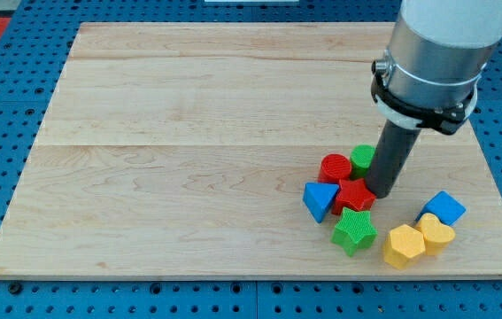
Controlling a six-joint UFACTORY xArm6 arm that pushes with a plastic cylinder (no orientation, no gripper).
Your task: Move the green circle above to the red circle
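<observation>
Rod comes down from the view's top right; my tip [382, 192] sits on the desk [189, 159] in the middle of the block cluster, against the right side of the red star block [354, 196] and just below-right of the green circle [363, 158]; no hand on this arm, so there is no open or closed state to tell.

Green circle is partly hidden behind the rod, only its left part shows; it touches the red circle [335, 168] on that one's right, slightly higher in the view, not straight above it.

Blue triangle [320, 200] lies just left of the red star block and below the red circle; green star [354, 230] sits just under the red star block.

Off to the view's right, apart from the tip: blue cube [444, 208]; yellow heart [436, 233] under it, touching; yellow hexagon [404, 245] touching the heart's left side.
</observation>
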